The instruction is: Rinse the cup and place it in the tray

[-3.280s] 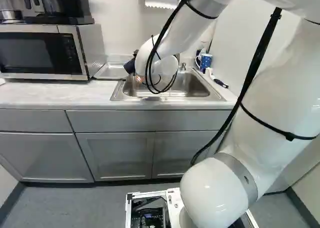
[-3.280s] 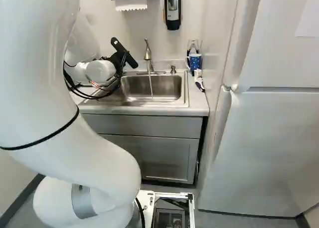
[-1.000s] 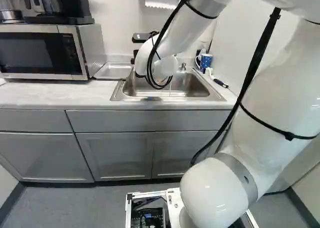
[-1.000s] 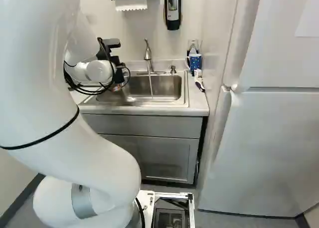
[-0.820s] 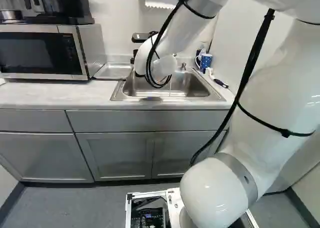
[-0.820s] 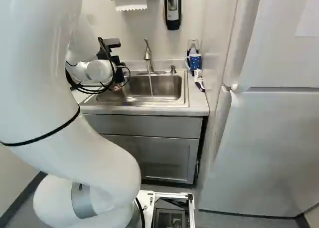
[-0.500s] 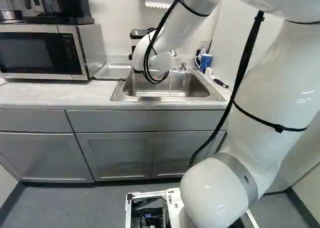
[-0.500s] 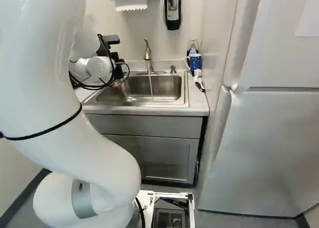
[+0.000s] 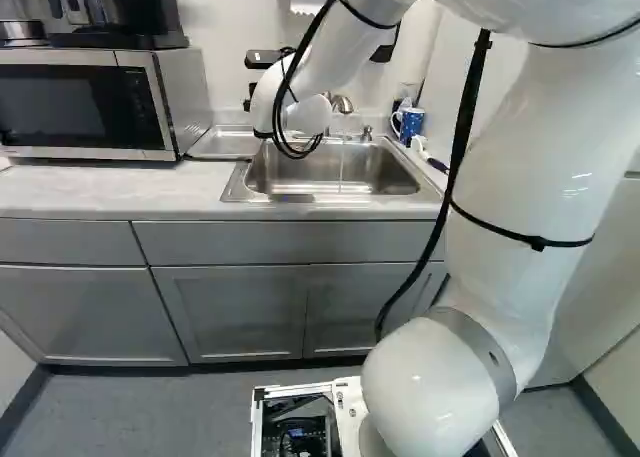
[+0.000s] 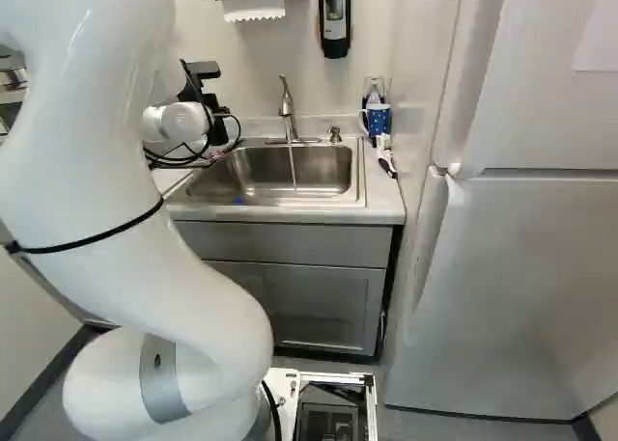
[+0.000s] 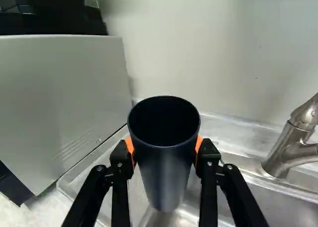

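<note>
A blue-black cup is contrasting with orange pads; in the left base view, a blue mug is sporting white spots at upper right, grey cabinets lining the lower left.

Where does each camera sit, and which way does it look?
Left base view: behind the arm, to its left, facing the sink; shows much of the arm.
Right base view: behind, to its right, facing the same sink; shows the arm too.
Wrist view: on the wrist, looking along the fingers gripping the cup.
All three share the tap.
</note>
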Controlling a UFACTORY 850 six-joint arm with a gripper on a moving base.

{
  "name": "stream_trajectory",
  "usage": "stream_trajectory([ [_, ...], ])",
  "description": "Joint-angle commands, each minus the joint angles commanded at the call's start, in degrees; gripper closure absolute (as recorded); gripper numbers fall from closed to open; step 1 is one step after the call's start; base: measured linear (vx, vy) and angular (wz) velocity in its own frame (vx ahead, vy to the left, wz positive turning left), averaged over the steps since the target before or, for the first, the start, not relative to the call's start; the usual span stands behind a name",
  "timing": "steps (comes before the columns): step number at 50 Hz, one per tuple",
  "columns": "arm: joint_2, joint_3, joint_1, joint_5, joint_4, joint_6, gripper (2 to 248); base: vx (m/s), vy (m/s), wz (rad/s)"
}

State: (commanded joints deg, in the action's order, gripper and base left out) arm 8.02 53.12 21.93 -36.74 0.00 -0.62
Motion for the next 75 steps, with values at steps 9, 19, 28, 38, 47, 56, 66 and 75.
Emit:
stream_trajectory([
  [9, 1.7, 1.9, 1.1, 0.0, 0.0, 0.0, 125, 0.000, 0.000, 0.000],
  [19, 3.9, 4.3, 2.3, 0.0, 0.0, 0.0, 125, 0.000, 0.000, 0.000],
  [28, 6.4, 7.0, 3.1, 0.0, 0.0, 0.0, 125, 0.000, 0.000, 0.000],
  [38, 8.9, 9.9, 4.0, -0.1, 0.0, 0.0, 125, 0.000, 0.000, 0.000],
  [47, 11.1, 11.7, 4.4, -0.1, 0.0, 0.0, 125, 0.000, 0.000, 0.000],
  [56, 13.9, 13.9, 4.5, -0.1, 0.0, 0.0, 125, 0.000, 0.000, 0.000],
  [66, 17.2, 16.7, 4.5, -0.1, 0.0, 0.0, 125, 0.000, 0.000, 0.000],
  [75, 19.5, 18.5, 4.5, -0.1, 0.0, 0.0, 125, 0.000, 0.000, 0.000],
])
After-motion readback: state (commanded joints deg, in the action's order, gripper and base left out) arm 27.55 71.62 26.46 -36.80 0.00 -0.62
